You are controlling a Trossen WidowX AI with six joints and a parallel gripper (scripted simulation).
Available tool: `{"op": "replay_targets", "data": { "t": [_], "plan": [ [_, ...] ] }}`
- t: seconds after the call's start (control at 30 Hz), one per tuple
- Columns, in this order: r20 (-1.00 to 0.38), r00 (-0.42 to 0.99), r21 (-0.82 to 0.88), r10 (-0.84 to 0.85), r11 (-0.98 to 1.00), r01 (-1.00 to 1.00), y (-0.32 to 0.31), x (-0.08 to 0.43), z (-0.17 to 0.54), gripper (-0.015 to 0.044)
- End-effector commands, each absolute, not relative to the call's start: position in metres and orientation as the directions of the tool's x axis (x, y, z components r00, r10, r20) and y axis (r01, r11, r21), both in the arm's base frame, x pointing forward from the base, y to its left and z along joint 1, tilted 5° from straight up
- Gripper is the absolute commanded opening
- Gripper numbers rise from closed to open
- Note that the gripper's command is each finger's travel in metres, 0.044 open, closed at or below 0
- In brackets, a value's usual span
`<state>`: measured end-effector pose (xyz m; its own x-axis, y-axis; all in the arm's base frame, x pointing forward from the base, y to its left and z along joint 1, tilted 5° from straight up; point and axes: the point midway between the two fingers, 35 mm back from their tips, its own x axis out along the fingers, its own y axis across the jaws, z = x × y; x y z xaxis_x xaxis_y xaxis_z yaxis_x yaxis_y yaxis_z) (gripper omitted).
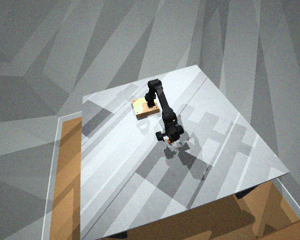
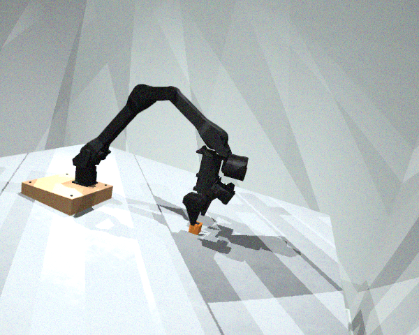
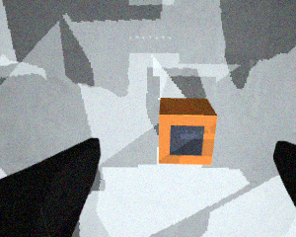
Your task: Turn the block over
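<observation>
A small orange block rests on the pale table. Its dark square mark faces up; the wrist view shows it whole inside an orange border, with a browner side face behind it. My gripper is open and points down, low over the block. In the wrist view the block lies between the two black fingertips, a little right of the image middle, with a gap on each side. In the top view the arm hides part of the block and the fingertips.
The arm's wooden base board sits on the table behind the block. Dark shadows of the arm lie on the table around the block. A wooden surface shows beyond and below the table's edge in the top view.
</observation>
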<state>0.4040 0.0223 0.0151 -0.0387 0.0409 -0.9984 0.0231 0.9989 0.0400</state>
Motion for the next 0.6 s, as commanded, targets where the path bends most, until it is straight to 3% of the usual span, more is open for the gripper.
{"op": "replay_targets", "data": {
  "t": [0.0, 0.43, 0.57],
  "plan": [
    [-0.998, -0.043, 0.037, 0.039, 0.999, 0.027, 0.022, 0.403, 0.007, 0.044],
    [-0.998, -0.043, 0.037, 0.039, 0.999, 0.027, 0.023, 0.402, -0.012, 0.044],
    [-0.998, -0.043, 0.037, 0.039, 0.999, 0.027, 0.023, 0.402, -0.012, 0.0335]
  ]
}}
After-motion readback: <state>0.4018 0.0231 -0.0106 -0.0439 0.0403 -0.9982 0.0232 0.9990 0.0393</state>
